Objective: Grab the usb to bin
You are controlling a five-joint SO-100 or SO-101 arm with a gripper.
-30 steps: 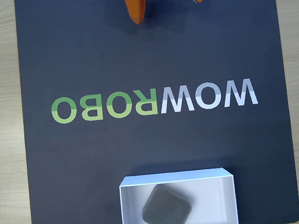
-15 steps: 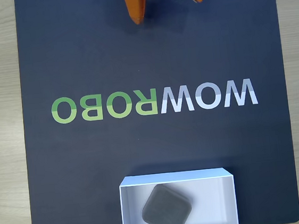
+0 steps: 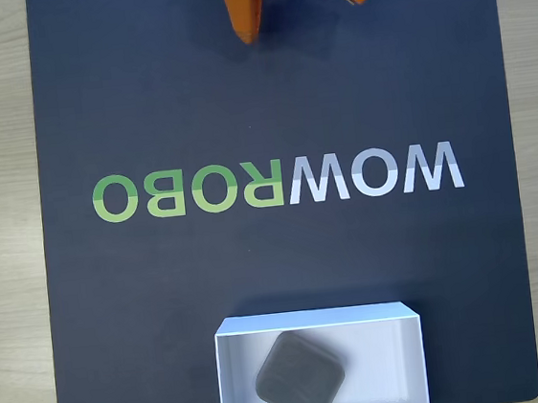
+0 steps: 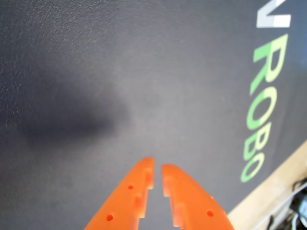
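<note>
where the pale wooden bench [image 3: 3, 239] carries it, a dark mat [image 3: 268, 96] covers most of the fixed view, printed with "wowrobo" lettering [image 3: 277, 182] in grey-white and green, seen upside down. at the mat's lower edge sits the bin [image 3: 416, 359], a white shallow box with thin walls, its near side cut off by the picture's bottom edge. the usb [image 3: 300, 376], a grey rounded square block, lies flat inside the bin, turned at an angle and a little left of the bin's middle. well apart from both, at the top edge of the fixed view, the orange claw [image 3: 251, 25] hangs over bare mat, with another orange part of the arm just to its right. in the wrist view the claw [image 4: 158, 168] shows its two orange fingers [image 4: 127, 201] nearly together, a thin gap between the tips, nothing held, and its shadow on the mat.
</note>
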